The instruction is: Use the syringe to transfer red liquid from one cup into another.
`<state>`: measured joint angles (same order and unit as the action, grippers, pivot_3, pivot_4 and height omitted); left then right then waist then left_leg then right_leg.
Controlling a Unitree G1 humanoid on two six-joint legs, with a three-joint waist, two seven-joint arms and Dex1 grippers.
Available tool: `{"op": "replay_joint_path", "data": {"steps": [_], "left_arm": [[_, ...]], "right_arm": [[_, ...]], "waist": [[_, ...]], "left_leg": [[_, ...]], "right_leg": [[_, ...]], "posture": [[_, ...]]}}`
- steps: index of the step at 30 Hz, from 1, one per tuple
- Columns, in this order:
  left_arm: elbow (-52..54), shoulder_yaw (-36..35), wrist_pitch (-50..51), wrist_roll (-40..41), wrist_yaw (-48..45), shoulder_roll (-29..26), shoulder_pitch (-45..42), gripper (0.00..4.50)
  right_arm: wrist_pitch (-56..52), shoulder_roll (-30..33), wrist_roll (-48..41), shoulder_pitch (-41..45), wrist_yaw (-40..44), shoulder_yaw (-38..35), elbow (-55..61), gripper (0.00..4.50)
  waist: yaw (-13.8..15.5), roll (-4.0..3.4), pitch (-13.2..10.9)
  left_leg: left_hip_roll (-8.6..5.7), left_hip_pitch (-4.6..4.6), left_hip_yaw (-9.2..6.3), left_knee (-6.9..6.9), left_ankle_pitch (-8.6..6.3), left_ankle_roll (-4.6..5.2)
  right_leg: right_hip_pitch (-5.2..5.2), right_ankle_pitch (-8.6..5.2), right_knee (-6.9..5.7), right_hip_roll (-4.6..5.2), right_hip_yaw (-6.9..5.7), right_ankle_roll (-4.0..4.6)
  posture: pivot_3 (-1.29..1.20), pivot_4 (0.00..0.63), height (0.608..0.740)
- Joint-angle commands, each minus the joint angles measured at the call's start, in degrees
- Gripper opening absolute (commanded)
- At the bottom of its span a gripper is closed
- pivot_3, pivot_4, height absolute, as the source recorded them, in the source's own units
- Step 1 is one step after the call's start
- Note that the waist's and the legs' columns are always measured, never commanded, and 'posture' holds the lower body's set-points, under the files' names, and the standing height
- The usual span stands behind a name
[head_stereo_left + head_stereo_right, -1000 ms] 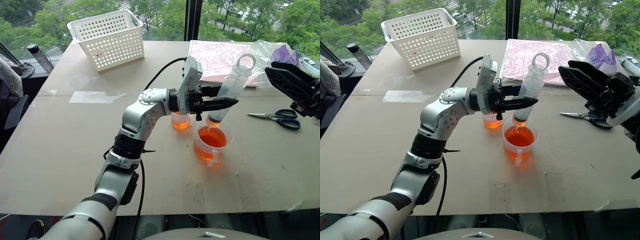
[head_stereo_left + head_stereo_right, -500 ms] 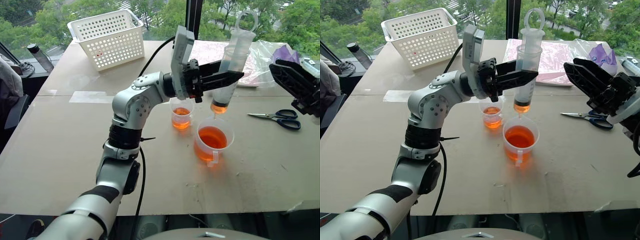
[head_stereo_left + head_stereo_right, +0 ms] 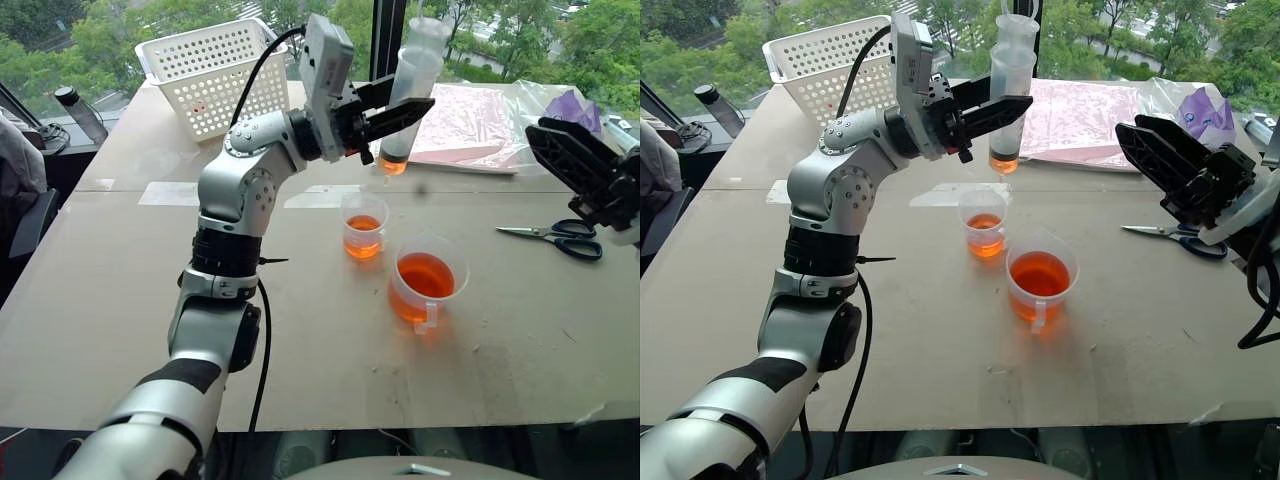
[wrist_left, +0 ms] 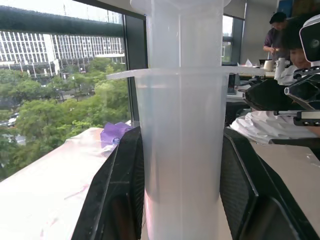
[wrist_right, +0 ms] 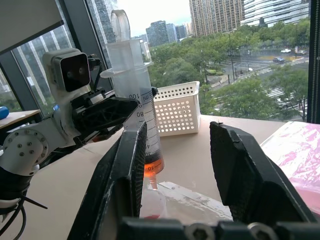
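- One syringe (image 3: 408, 92) is the thing in hand: a stiff, light barrel of clear plastic, smooth enough that we judge it could slip or twist in a loose grip. A small charge of red liquid (image 3: 393, 158) sits at its lower end, so it adds little weight.
- We would take it on the barrel's middle, below the flange, and leave the plunger and its ring free for the other arm.
- The left tool (image 3: 395, 113) does just that. Its two black fingers (image 4: 125, 200) are clamped on either side of the barrel, which stands close to upright near the top centre of the left eye view, tip down and clear of both cups.
- The smaller cup (image 3: 364, 226) stands on the tabletop (image 3: 120, 290) just below the tip, at the frame's centre, about half full of red. The larger handled cup (image 3: 425, 284) is just beside it, lower and to the right, and about half full.
- We think both cups are light and easily tipped, so the tip should go in without nudging a rim.
- The right tool (image 3: 585, 170) waits at the right edge of the frame, fingers apart and empty, well away from the syringe.
- A drip from the tip is the likeliest spill, in our view.
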<state>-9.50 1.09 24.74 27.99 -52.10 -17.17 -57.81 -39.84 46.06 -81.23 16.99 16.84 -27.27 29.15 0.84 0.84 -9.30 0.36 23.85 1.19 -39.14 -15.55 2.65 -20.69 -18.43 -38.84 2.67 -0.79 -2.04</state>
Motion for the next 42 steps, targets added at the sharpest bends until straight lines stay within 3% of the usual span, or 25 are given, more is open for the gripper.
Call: {"op": "replay_joint_path", "data": {"steps": [1,7,14,26,34,37,39,40,42], "left_arm": [[-0.4,0.3,-3.7,-2.4,0.3,0.1,1.3,1.42],[-0.8,1.4,-6.4,-4.6,-0.4,0.7,4.3,1.42],[1.8,1.1,-7.1,-5.0,-0.2,0.3,8.5,1.42],[6.1,0.9,-5.4,-3.7,1.2,1.5,11.7,1.42],[7.8,0.9,-4.8,-3.7,1.6,2.0,12.9,1.42],[7.9,0.9,-4.9,-3.9,1.7,2.1,13.2,1.42],[7.9,0.9,-4.8,-3.9,1.8,2.1,13.2,1.42],[7.9,0.8,-4.7,-3.8,1.9,2.1,13.2,1.42],[7.8,0.6,-4.8,-3.7,2.1,2.1,13.1,1.42]], "right_arm": [[1.0,0.6,1.5,3.1,-0.1,0.4,0.0,2.14],[-1.1,1.8,7.0,12.8,-2.5,7.4,-1.2,2.14],[-3.6,-1.9,11.8,23.8,-4.2,15.4,-4.9,2.14],[-7.8,-8.9,20.4,32.3,-1.9,23.4,-10.2,2.14],[-10.2,-13.3,25.3,35.0,-3.5,24.1,-12.3,2.14],[-10.4,-14.1,26.8,35.2,-3.4,23.6,-12.7,1.30],[-10.7,-14.4,27.7,35.3,-3.3,23.3,-12.8,0.32],[-10.8,-14.4,28.0,35.4,-3.2,23.3,-12.8,0.06],[-11.1,-14.5,28.6,35.5,-2.9,23.2,-12.8,0.06]], "waist": [[-0.1,0.00,0.0],[-0.3,-0.01,0.0],[-0.1,-0.01,0.0],[-0.3,-0.01,0.0],[-0.1,-0.01,0.0],[-0.2,-0.01,0.0],[-0.2,-0.01,0.0],[-0.2,-0.01,0.0],[-0.2,-0.01,0.0]], "left_leg": [[0.00,0.00,0.00,0.00,0.00,0.00],[0.00,-0.01,0.02,-0.01,0.00,0.00],[0.00,0.03,0.02,0.03,0.00,0.00],[0.00,0.08,0.01,0.03,0.00,0.00],[0.00,0.08,0.01,0.03,0.00,0.00],[0.00,0.08,0.02,0.04,0.00,0.00],[0.00,0.08,0.02,0.04,0.00,0.00],[0.00,0.08,0.02,0.04,0.00,0.00],[0.00,0.08,0.02,0.04,0.00,0.00]], "right_leg": [[-0.01,0.00,0.00,0.00,0.00,0.00],[-0.05,0.00,-0.04,-0.01,0.03,0.00],[-0.10,0.00,-0.02,0.01,0.03,0.00],[-0.16,0.00,-0.06,0.01,0.00,0.00],[-0.18,0.00,-0.07,0.03,0.00,0.00],[-0.19,0.00,-0.07,0.03,0.00,0.00],[-0.20,0.00,-0.08,0.02,0.00,0.00],[-0.20,0.00,-0.08,0.02,0.01,0.00],[-0.21,0.00,-0.09,0.02,0.00,0.00]], "posture": [[0.00,0.150,0.740],[0.00,0.150,0.740],[0.00,0.150,0.740],[0.00,0.150,0.740],[0.00,0.150,0.740],[0.00,0.150,0.740],[0.00,0.150,0.740],[0.00,0.150,0.740],[0.00,0.150,0.740]]}}
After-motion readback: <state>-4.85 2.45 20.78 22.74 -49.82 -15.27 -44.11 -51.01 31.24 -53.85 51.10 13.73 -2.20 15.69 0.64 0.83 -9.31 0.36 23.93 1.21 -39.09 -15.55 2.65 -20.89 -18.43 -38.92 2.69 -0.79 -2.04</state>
